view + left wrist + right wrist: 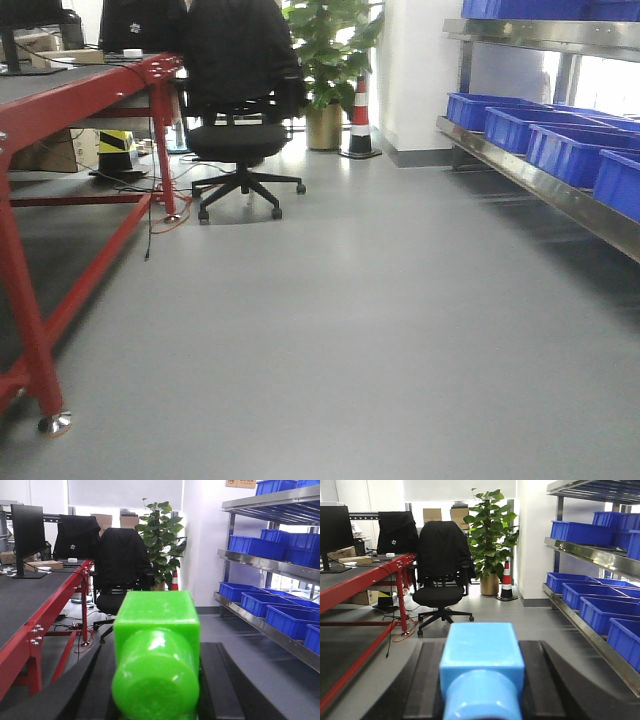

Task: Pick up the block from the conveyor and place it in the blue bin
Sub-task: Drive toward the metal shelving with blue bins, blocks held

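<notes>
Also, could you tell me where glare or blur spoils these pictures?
Front view: soft throughout, the blue bins smeared, with window glare behind the shelf. Left wrist view: the green block fills the near field and goes soft toward the bottom edge. Right wrist view: the blue block is equally soft close up, while the chair behind looks sharp.

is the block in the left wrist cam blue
No, that is a bright green block; the blue block shows in the right wrist view.
</notes>
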`<state>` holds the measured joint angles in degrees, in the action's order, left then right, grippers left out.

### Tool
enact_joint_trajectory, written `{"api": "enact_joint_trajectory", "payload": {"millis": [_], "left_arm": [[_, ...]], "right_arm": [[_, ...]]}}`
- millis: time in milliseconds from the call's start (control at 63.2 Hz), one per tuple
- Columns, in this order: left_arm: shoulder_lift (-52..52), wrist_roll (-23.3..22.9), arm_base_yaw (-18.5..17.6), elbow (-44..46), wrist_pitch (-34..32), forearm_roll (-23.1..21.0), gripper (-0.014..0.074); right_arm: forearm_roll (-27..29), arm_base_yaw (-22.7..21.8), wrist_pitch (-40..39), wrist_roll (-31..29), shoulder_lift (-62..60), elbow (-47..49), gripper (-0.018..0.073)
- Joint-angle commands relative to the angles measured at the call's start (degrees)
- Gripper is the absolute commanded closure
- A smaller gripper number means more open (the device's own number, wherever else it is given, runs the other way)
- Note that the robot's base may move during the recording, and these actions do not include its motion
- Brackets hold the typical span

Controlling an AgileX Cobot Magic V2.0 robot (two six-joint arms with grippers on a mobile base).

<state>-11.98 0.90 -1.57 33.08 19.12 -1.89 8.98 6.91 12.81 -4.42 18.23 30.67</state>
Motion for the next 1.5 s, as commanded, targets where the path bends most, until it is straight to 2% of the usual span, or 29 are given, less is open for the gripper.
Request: {"api": "enact_joint_trajectory", "payload": {"millis": [0,1487], "left_arm": [[0.08,0.08,-0.28,0.23,-1.12,-0.45,0.0708],[0.08,0.08,-0.28,0.23,-1.35,-0.45,0.0708]], "right_arm": [[-0.68,-0.06,-0.87,-0.19,-0.23,-0.06,0.0721],[-0.68,-0.06,-0.87,-0.19,-0.23,-0.06,0.0721]]}}
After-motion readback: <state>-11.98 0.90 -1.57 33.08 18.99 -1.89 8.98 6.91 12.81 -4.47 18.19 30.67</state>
